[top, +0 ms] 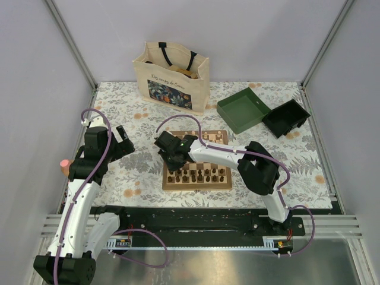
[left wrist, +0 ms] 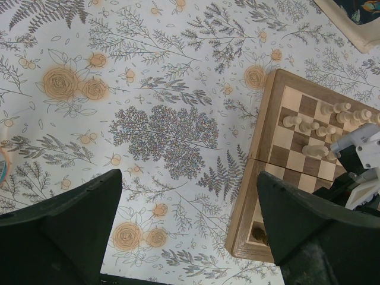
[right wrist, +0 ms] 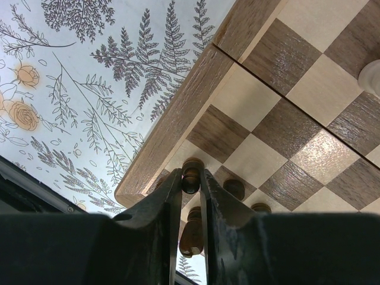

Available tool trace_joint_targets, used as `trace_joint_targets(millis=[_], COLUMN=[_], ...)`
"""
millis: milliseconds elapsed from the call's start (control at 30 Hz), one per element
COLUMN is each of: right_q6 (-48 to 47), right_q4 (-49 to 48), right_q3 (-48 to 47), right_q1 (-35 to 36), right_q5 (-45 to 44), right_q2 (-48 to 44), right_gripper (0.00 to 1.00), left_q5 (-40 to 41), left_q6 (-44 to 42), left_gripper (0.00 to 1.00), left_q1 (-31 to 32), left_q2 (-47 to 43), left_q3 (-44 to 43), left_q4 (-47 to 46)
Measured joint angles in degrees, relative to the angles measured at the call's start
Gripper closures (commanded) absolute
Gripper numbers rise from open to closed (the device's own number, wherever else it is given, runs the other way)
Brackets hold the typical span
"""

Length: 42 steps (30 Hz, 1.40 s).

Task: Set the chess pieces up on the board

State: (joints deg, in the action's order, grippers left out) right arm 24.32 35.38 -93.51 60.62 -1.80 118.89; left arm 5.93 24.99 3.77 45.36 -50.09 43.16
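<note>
The board (top: pixel 197 186) lies on the flowered cloth at the middle. Dark brown pieces (top: pixel 202 175) stand along its near rows; pale cream pieces (top: pixel 212 137) cluster at its far side and show in the left wrist view (left wrist: pixel 320 127). My right gripper (top: pixel 172 155) hangs over the board's left side. In the right wrist view it (right wrist: pixel 190 181) is shut on a dark pawn (right wrist: pixel 190 174) above a light square near the board's corner (right wrist: pixel 178 119), with other dark pieces (right wrist: pixel 234 189) close by. My left gripper (top: pixel 116 142) is open and empty over the cloth (left wrist: pixel 190 225), left of the board (left wrist: pixel 261 160).
A cream tote bag (top: pixel 172 77) stands at the back. An open green box (top: pixel 240 110) and a black tray (top: pixel 286 117) lie at the back right. The flowered cloth (top: pixel 136 172) spreads left of the board.
</note>
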Motion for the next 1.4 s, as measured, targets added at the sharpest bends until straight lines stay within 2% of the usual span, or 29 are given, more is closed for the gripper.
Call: trace_joint_targets(millis=[500,867,1000,1267,1400], right_q6=[-0.85,-2.29,-2.62,-2.12,-0.85], right_q4=[0.94,0.66,-1.46,-5.66,-7.1], right_q3=[-0.92,-0.72,3.63,19.08,27.43], right_q1=[0.02,-0.37,-1.97,-9.6,-13.03], right_q5=[-0.85,-2.84,-3.3,-4.63,-5.2], right_q2=[-0.31,-6.23,-13.0,-29.29,-36.63], right_gripper=[0.57,0.52,0.52,0.51,0.55], left_q5=[-0.24,-1.73,-2.84,-5.44,-5.92], left_q6=[0.0,-0.63,-1.09,-1.49,-1.07], left_gripper=[0.01,0.01,0.01,0.01,0.01], left_q1=[0.0,-0.02,-0.07,-0.07,1.27], left_q2=[0.02,0.48,0.5,4.42,6.97], left_q3=[0.0,0.11,1.16,1.62,1.73], left_q4=[-0.02,-0.48,-1.38,-2.43,-2.6])
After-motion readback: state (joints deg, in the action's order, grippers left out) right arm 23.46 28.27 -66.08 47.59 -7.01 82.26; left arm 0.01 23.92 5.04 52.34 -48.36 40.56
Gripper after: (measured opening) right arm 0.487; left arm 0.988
